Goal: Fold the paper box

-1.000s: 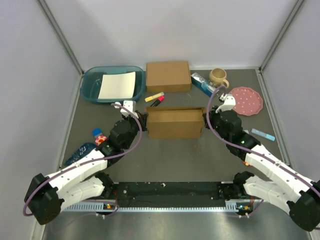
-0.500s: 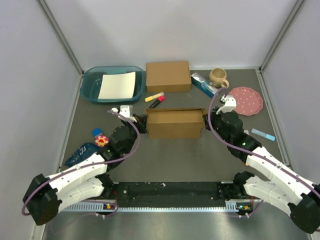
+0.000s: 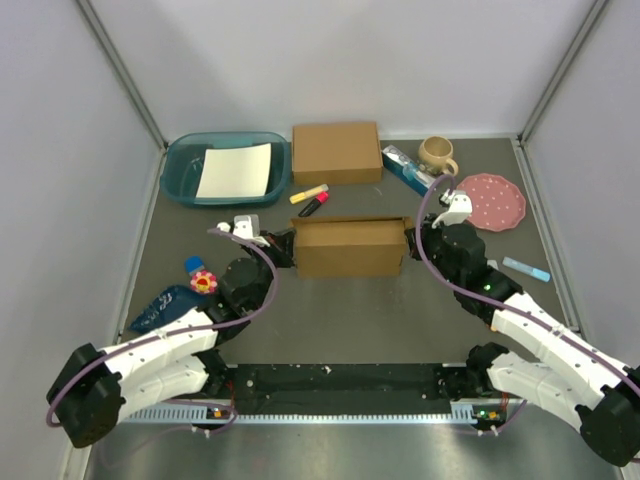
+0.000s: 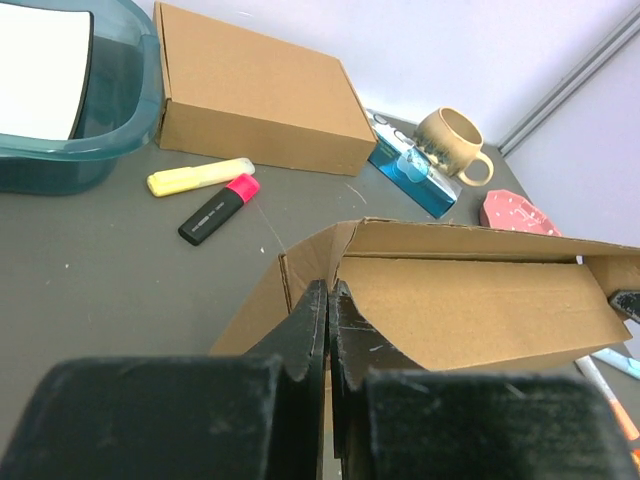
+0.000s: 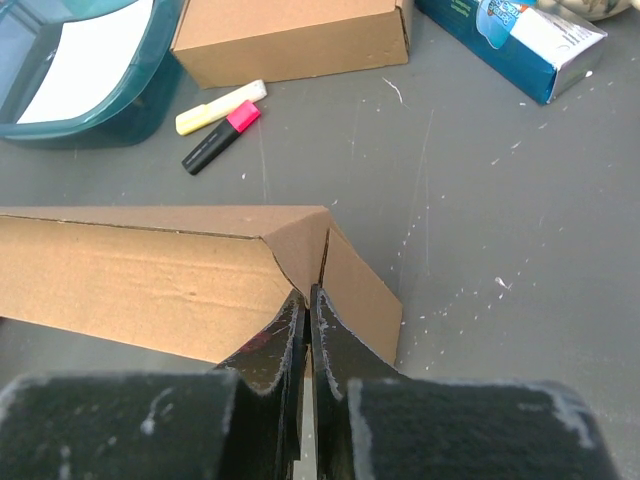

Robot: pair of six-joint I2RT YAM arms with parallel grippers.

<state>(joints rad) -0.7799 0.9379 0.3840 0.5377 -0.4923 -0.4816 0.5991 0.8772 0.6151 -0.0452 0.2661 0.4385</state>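
The paper box (image 3: 350,247) is held up above the table as a shallow brown cardboard shell, its lid partly raised and its end flaps folded in. My left gripper (image 3: 287,250) is shut, its tips against the box's left end where the flaps meet; in the left wrist view the gripper (image 4: 329,288) touches the corner of the box (image 4: 470,310). My right gripper (image 3: 410,240) is shut at the box's right end. In the right wrist view the gripper (image 5: 307,292) sits at the slit between the end flaps of the box (image 5: 150,275). I see cardboard between each pair of fingers.
A second, closed brown box (image 3: 336,152) stands behind. A teal bin (image 3: 180,170) holding white paper (image 3: 235,170) is at back left. A yellow highlighter (image 3: 309,192) and red marker (image 3: 314,204) lie between the boxes. Blue carton (image 3: 405,168), mug (image 3: 437,153), pink plate (image 3: 492,200) at right.
My left wrist has turned a little, while its fingertips stay at the box's left end. The box and the right arm have not moved.
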